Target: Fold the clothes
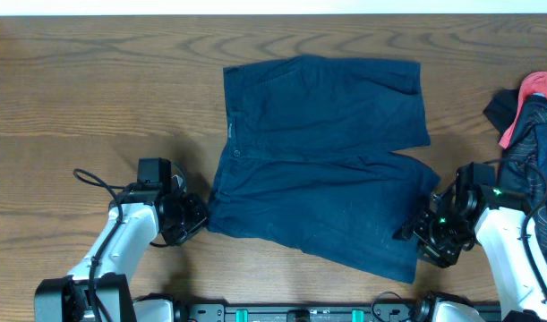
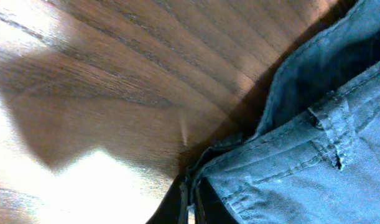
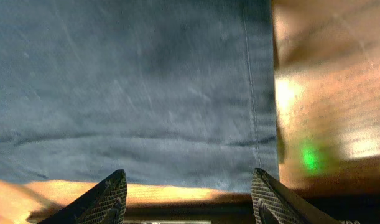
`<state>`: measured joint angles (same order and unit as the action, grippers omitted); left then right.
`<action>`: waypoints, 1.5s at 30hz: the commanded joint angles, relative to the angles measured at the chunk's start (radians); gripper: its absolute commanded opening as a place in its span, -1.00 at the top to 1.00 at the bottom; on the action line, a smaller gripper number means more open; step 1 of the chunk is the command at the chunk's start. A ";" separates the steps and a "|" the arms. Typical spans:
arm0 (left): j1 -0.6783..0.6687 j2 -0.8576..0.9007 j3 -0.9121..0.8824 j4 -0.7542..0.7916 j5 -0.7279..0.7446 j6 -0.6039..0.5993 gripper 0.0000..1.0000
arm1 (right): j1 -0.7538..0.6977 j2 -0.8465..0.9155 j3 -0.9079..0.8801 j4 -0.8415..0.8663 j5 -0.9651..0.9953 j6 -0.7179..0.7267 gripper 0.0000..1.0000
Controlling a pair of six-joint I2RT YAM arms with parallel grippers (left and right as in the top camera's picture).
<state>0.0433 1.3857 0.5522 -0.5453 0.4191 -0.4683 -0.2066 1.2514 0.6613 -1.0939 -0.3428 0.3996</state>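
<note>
The dark navy shorts (image 1: 322, 152) lie spread flat on the wooden table, waistband to the left, two legs pointing right. My left gripper (image 1: 194, 217) is at the near-left waistband corner, shut on the waistband edge (image 2: 205, 177). My right gripper (image 1: 425, 234) is open at the hem of the near leg; in the right wrist view its fingertips (image 3: 190, 199) hover over the hem (image 3: 177, 162), with cloth between them.
A heap of other clothing, red and dark striped (image 1: 533, 125), lies at the right table edge beside my right arm. The table's far edge runs along the top of the overhead view.
</note>
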 commanded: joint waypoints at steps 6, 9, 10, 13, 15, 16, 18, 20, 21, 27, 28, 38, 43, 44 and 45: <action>-0.001 0.001 0.023 0.002 -0.008 -0.005 0.87 | -0.002 -0.008 -0.004 0.237 0.025 0.056 0.97; -0.001 0.001 0.023 0.002 -0.008 -0.005 0.88 | -0.002 -0.005 -0.005 0.303 0.027 0.072 0.97; -0.001 0.001 0.023 0.002 -0.008 -0.005 0.88 | -0.002 0.002 -0.009 0.320 0.029 0.093 0.99; -0.001 0.001 0.023 0.002 -0.008 -0.005 0.88 | 0.000 0.031 -0.032 0.361 0.041 0.151 0.98; -0.001 0.001 0.023 0.002 -0.008 -0.005 0.88 | 0.002 0.064 -0.065 0.426 0.047 0.174 0.99; -0.001 0.001 0.023 0.002 -0.008 -0.005 0.88 | 0.003 0.082 -0.085 0.476 0.044 0.177 0.98; -0.001 0.001 0.023 0.002 -0.008 -0.005 0.88 | 0.004 0.117 -0.113 0.569 0.034 0.177 0.97; -0.001 0.001 0.023 0.002 -0.008 -0.005 0.88 | 0.004 0.151 -0.130 0.650 0.014 0.184 0.97; -0.001 0.001 0.023 0.002 -0.008 -0.005 0.88 | 0.005 0.171 -0.137 0.692 0.007 0.184 0.97; -0.001 0.001 0.023 0.002 -0.008 -0.005 0.88 | 0.005 0.307 -0.146 0.861 0.003 0.252 0.97; -0.001 0.001 0.023 0.002 -0.008 -0.005 0.88 | 0.005 0.339 -0.146 0.903 0.002 0.265 0.97; 0.000 0.000 0.023 0.073 0.019 -0.027 0.87 | 0.044 0.607 -0.135 1.362 -0.129 0.354 0.97; 0.000 0.000 0.023 0.080 0.026 -0.027 0.86 | 0.008 0.550 -0.130 1.342 -0.231 0.214 0.28; 0.000 0.000 0.023 0.080 0.026 -0.027 0.87 | -0.006 0.525 -0.130 1.319 -0.250 0.195 0.23; 0.000 0.000 0.023 0.080 0.026 -0.027 0.86 | -0.025 0.486 -0.130 1.282 -0.272 0.174 0.17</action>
<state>0.0433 1.3857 0.5537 -0.4667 0.4316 -0.4866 -0.1947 1.7458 0.5800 0.2558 -0.6449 0.6594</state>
